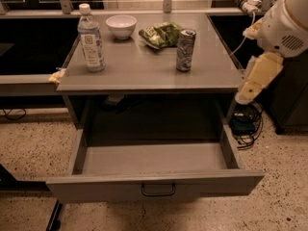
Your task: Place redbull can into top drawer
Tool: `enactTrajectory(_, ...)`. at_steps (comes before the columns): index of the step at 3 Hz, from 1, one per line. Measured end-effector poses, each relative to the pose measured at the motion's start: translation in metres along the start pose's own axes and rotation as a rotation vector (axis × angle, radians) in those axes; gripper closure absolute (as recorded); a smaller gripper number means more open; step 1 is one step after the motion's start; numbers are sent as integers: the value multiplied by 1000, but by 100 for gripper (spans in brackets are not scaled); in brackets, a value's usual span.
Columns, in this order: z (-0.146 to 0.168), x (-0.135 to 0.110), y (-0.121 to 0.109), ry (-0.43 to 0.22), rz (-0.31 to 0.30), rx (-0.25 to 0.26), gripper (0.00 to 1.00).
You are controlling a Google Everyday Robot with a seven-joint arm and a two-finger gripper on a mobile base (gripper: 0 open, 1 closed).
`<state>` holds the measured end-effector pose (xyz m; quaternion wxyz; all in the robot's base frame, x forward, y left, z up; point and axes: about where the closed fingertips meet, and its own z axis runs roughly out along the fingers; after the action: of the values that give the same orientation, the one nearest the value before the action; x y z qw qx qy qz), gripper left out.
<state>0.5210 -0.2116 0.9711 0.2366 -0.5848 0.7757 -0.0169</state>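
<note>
**Drawer's open, can hasn't gone anywhere yet**

Everything here is relative to the table [139,71]. Nearest, the top drawer [96,189] is pulled right out below the table's front edge, presumably so the can has somewhere to drop. The gripper [251,83] hangs off the table's right edge, beside it rather than over it. Can't tell how open it is, and it's apart from everything on the table. The redbull can [185,49] stands upright on the table's right half. A green snack bag [160,34] sits just behind it, so a reach from the right looks unblocked. The water bottle [90,40] and bowl [121,25] are well clear, left and back.
</note>
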Motion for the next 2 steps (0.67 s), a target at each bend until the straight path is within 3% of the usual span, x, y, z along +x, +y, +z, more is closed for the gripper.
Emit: enactTrajectory(2, 52, -22, -85, -192, 56, 63, 0)
